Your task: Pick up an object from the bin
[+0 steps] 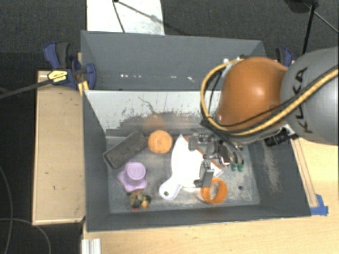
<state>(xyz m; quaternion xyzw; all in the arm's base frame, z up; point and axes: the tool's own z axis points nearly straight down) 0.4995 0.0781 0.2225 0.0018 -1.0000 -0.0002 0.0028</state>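
The grey metal bin (pixel 169 62) holds six loose things, one of each kind, all lying on its floor, some touching but not heaped. The arm comes in from the right of the frame, with its round orange cover (pixel 251 91) and black and yellow cables (pixel 212 121) above the right half of the bin.

The gripper (pixel 205 178) is low in the lower right part of the bin floor. It stands at the right edge of one white flat piece (pixel 183 165) with a rounded handle-like end, and just beside one orange ring (pixel 216 191), which lies a little under it in the frame. These two are the nearest things to it. Whether the gripper is released or clenched I cannot tell, and I see nothing clearly grasped in it.

To the left of the white piece, in the middle of the floor, lies one orange ball (pixel 160 141). Further left lies one dark grey rectangular block (pixel 124 148), tilted. Under the block in the frame stands one purple spool-shaped piece (pixel 132 176), and just under it, slightly to the right, one small dark multicoloured thing (pixel 140 200), too small to name.
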